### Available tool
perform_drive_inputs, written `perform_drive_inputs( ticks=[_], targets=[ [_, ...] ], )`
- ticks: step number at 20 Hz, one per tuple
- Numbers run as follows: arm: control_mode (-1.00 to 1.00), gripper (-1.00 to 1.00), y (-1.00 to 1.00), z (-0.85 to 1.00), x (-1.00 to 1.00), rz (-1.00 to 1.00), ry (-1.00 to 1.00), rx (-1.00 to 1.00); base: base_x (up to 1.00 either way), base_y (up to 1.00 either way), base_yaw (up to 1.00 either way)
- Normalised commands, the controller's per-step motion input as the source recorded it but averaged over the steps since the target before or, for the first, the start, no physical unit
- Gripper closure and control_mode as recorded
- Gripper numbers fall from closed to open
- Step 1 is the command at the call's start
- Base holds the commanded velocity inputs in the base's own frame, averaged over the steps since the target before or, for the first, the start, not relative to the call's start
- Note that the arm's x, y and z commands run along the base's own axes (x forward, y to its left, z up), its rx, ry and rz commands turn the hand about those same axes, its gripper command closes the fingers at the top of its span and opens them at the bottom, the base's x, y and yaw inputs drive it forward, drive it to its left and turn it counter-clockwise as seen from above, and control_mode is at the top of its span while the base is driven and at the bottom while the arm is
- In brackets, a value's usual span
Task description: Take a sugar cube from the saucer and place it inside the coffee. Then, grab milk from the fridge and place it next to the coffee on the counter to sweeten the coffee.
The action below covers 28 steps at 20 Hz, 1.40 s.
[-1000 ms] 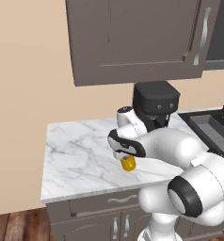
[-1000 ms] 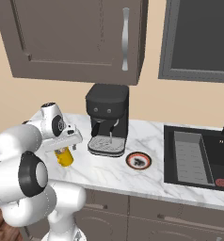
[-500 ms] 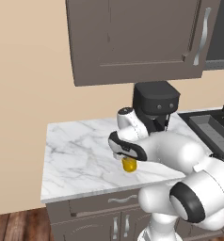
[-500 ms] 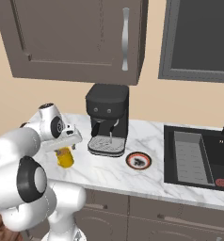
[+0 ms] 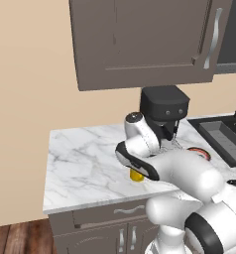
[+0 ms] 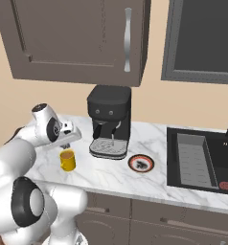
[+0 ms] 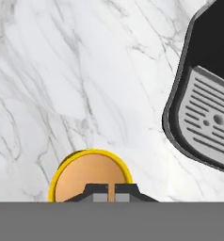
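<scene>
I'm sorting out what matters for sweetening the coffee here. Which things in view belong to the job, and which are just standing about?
Part of the job:
- mug of coffee
- saucer
- counter
- claw, shut above the mug

Just standing about:
- coffee machine
- sink
- wall cupboard

This is a home kitchen, rendered by computer. A white marble surface with grey veins (image 6: 111, 172) lies over grey-brown lower cabinets with silver handles (image 6: 149, 220), and dark grey-brown wall cabinets with long silver handles (image 6: 77, 38) hang above it on a beige wall. A black coffee machine with a grey drip tray (image 6: 109, 122) stands on the surface. To its right a dark sunken sink basin (image 6: 202, 160) is set into the marble. The floor is of reddish-brown wood planks (image 5: 18, 238).
</scene>
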Motion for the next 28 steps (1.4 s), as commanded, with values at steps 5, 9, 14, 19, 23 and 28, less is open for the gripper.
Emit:
perform_drive_inputs(
  ticks=[5,9,14,19,23,28],
  targets=[
    [-1.00,1.00,0.00,0.53,-0.14,-0.03,-0.29,0.00,0.00,0.00,0.00],
    [-1.00,1.00,-0.20,0.69,-0.62,-0.07,-0.28,0.07,0.00,0.00,0.00],
    [-1.00,1.00,-0.50,0.80,-0.64,-0.04,-0.22,0.19,0.00,0.00,0.00],
    [-1.00,1.00,-0.71,0.90,-0.58,-0.01,-0.13,0.33,0.00,0.00,0.00],
    [-1.00,1.00,-0.57,0.61,-0.52,0.00,-0.08,0.27,0.00,0.00,0.00],
    [1.00,1.00,-0.25,0.14,-0.40,-0.03,-0.04,0.08,-0.33,-0.12,-0.09]
  ],
)
